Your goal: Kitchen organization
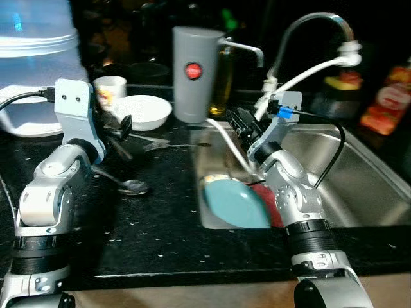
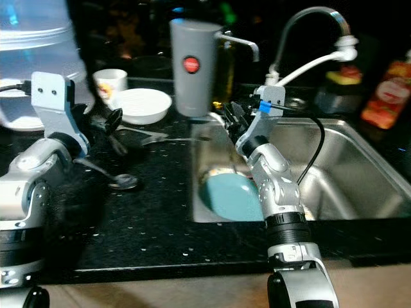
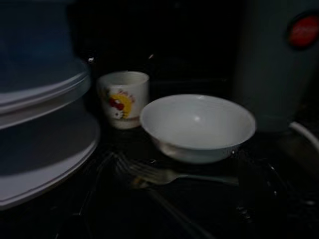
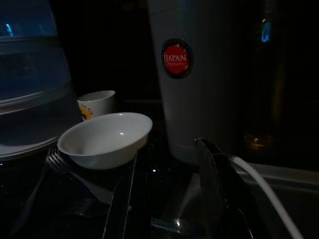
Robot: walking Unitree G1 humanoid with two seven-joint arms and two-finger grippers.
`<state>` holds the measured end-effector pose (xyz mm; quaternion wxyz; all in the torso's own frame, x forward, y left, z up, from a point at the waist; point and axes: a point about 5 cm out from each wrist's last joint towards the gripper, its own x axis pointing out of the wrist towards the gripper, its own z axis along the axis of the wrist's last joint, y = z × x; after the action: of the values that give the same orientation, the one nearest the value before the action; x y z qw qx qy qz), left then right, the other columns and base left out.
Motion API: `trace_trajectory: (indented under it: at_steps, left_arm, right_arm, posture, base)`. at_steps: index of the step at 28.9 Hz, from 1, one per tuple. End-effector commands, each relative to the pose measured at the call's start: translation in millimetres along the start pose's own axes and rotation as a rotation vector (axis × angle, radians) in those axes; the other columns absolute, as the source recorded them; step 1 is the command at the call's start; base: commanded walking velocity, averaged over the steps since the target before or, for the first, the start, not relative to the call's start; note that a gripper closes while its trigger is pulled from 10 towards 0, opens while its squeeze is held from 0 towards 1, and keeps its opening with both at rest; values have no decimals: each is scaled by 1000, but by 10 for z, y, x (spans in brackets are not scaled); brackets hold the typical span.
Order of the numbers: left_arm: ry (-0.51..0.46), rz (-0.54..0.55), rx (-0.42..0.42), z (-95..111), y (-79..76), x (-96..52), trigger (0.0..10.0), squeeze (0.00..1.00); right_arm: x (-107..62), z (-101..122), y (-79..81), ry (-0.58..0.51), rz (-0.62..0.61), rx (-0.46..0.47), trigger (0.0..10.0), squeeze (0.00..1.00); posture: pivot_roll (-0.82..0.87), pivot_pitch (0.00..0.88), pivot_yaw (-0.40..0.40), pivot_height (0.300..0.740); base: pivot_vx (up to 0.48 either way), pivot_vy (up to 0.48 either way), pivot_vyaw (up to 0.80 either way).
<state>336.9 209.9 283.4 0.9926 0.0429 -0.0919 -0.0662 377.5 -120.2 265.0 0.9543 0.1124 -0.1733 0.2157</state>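
A white bowl [image 1: 142, 110] sits on the black counter [image 1: 154, 224], with a small printed cup [image 1: 110, 86] behind it. A fork [image 1: 170, 145] lies in front of the bowl and a spoon [image 1: 125, 185] lies nearer me. My left gripper [image 1: 121, 133] hovers open just left of the fork, facing the bowl [image 3: 198, 124]. My right gripper [image 1: 241, 122] is open above the sink's left rim, beside the tall grey jug [image 1: 194, 74], with nothing between its fingers [image 4: 122, 199]. A teal plate [image 1: 234, 204] leans in the sink [image 1: 359, 167].
A large clear container [image 1: 35, 58] stands at the back left. The faucet [image 1: 308, 29] and a white hose [image 1: 308, 72] arch over the sink. Bottles [image 1: 388, 96] stand at the back right. A red item [image 1: 275, 208] lies beside the plate.
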Motion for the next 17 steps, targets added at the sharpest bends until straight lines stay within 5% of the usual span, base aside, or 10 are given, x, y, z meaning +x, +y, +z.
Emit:
trace_trajectory:
  at_steps: [1,12,17]
  left_arm:
    - [31,-15,22,-39,-22,6,10000,0]
    - [66,-10,55,-74,-9,18,10000,0]
    - [59,2,48,-74,-6,22,10000,0]
  right_arm:
    - [-8,2,-53,3,-14,2,10000,0]
    - [-9,-8,-56,5,-18,0,10000,0]
    - [-10,-5,-59,4,-18,-1,10000,0]
  posture:
    - [49,38,-77,740]
    - [49,39,-73,740]
    - [49,39,-73,740]
  base:
    - [0,0,0]
    - [0,0,0]
    - [0,-480,0]
